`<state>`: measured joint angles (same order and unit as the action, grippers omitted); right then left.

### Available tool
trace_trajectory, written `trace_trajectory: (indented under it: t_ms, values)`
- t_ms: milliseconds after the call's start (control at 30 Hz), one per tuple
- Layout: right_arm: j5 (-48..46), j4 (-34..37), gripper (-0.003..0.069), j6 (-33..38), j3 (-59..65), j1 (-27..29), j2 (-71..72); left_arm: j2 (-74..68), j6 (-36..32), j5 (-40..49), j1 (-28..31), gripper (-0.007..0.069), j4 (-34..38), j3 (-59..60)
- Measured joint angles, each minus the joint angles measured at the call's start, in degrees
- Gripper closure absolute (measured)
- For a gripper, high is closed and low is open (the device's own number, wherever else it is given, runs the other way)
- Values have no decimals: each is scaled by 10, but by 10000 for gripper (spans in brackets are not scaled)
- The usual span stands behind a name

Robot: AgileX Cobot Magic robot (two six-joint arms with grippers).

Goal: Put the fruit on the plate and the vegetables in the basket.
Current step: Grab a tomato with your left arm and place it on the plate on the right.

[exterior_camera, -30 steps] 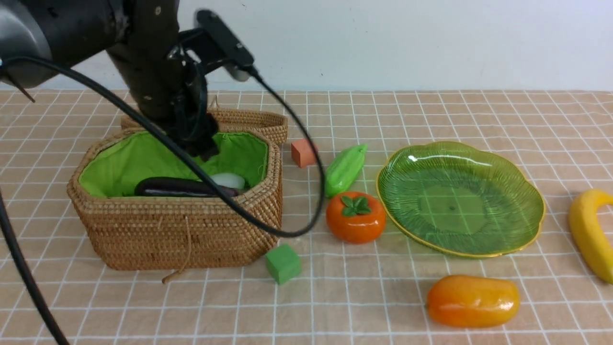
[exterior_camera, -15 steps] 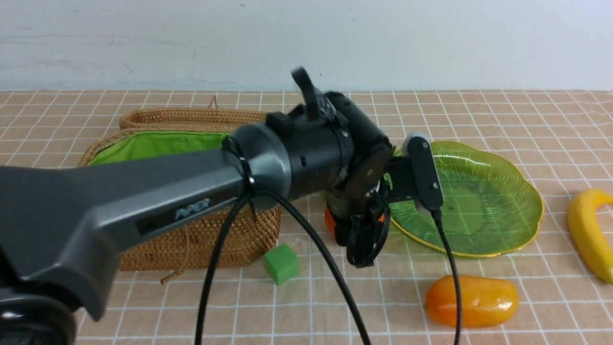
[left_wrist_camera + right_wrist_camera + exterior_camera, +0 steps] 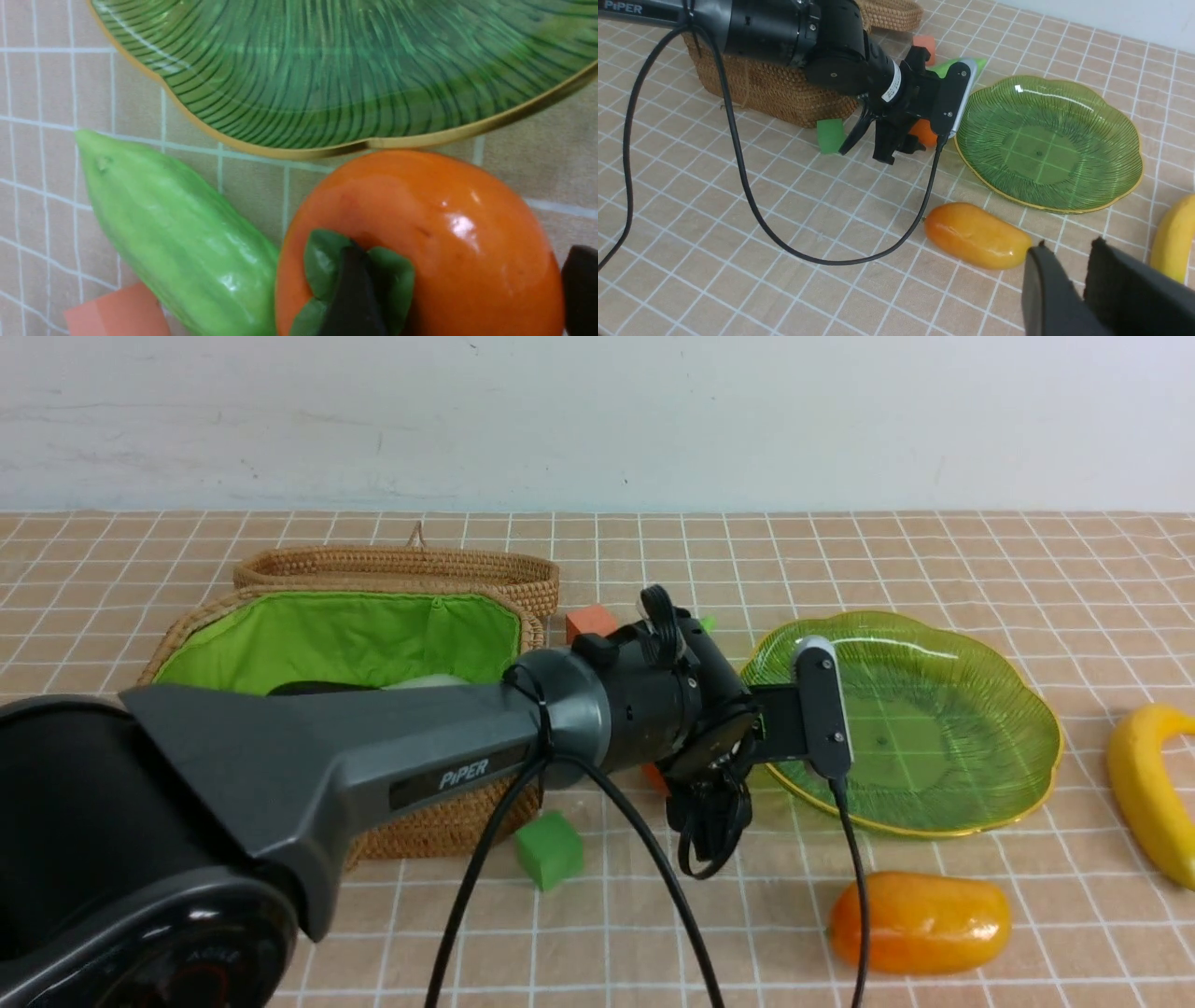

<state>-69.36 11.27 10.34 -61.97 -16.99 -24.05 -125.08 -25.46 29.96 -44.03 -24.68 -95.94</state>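
Note:
The orange persimmon (image 3: 434, 224) with a green leaf cap sits between the light green gourd (image 3: 177, 233) and the green plate (image 3: 327, 70). My left gripper (image 3: 467, 284) is open, low over the persimmon, one finger across the leaf cap and the other at its side. In the front view the left arm hides most of the persimmon (image 3: 655, 777) and the gourd (image 3: 707, 622). The wicker basket (image 3: 439, 821) holds the eggplant (image 3: 308, 689) and the radish (image 3: 425, 681). The mango (image 3: 920, 922) and banana (image 3: 1148, 784) lie on the cloth. My right gripper (image 3: 1069, 245) is part open and empty beside the mango (image 3: 976, 235). The carrot is out of view.
A green cube (image 3: 549, 847) lies by the basket's front corner and an orange cube (image 3: 588, 621) behind the arm. The left arm's black cable (image 3: 653, 877) loops over the cloth in front of the persimmon. The plate (image 3: 934, 747) holds nothing.
My left arm has left the basket, swung right to the persimmon and come down lower over it. The eggplant and radish stay in the basket.

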Motion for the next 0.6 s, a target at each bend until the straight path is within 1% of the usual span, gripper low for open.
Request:
trace_trajectory:
  t_ms: [67,267,433,600]
  values:
    - [-1,2,509,0,0,0,0,0,17,-2,3,160,-3,0]
    - [-2,5,508,0,0,0,0,1,62,15,4,163,-13,-2]
    - [-1,10,508,0,0,0,0,15,70,57,5,163,-9,-2]
    - [13,11,508,0,0,0,0,63,72,66,4,163,6,0]
